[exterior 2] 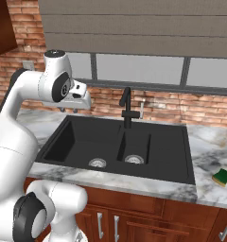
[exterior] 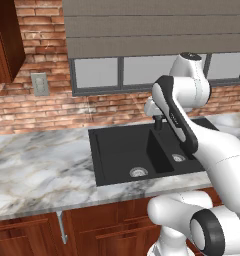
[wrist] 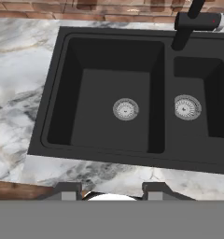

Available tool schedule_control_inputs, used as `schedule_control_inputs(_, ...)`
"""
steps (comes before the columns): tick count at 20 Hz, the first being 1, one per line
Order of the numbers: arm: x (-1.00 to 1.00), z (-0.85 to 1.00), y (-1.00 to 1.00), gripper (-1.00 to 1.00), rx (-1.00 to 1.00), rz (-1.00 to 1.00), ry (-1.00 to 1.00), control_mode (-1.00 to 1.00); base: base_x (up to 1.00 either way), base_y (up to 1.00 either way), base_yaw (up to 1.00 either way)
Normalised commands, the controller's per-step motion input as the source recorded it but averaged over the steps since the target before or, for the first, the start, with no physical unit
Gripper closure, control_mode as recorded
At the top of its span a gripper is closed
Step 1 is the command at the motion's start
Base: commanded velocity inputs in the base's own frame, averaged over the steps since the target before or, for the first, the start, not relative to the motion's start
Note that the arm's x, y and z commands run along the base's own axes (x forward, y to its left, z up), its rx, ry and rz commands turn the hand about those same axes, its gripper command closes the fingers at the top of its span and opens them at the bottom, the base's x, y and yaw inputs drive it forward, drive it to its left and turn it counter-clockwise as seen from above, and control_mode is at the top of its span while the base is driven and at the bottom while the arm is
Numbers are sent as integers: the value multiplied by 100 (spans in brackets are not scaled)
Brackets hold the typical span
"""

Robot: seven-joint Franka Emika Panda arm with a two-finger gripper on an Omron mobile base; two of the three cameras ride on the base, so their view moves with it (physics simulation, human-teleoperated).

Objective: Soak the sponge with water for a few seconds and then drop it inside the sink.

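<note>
The sponge [exterior 2: 223,177], yellow with a dark green face, lies on the marble counter to the right of the sink, near the front edge. The black double-basin sink [exterior 2: 82,137] [exterior: 117,150] [wrist: 104,79] holds nothing but its two silver drains. My gripper [exterior 2: 69,110] [wrist: 111,189] hangs above the sink's left front rim, far from the sponge. It is open, with nothing between its fingers. In the hand view it looks down into both basins. The water is out of view.
A black gooseneck faucet [exterior 2: 126,106] [wrist: 193,21] stands behind the divider between the basins. Marble counter [exterior: 37,170] runs on both sides of the sink. A brick wall and a window rise behind, and wooden cabinets [exterior 2: 134,222] sit below.
</note>
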Motion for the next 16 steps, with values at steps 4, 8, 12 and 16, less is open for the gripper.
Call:
schedule_control_inputs(4, 0, 0, 0, -100, 0, 0, -1, -100, 0, 0, 0)
schedule_control_inputs(8, 0, 0, -10, -100, 0, 0, 0, -100, 0, 0, 0)
schedule_control_inputs(12, 0, 0, -31, -100, 0, 0, 0, -100, 0, 0, 0)
schedule_control_inputs(16, 0, 0, -33, -100, 0, 0, -2, -100, 0, 0, 0)
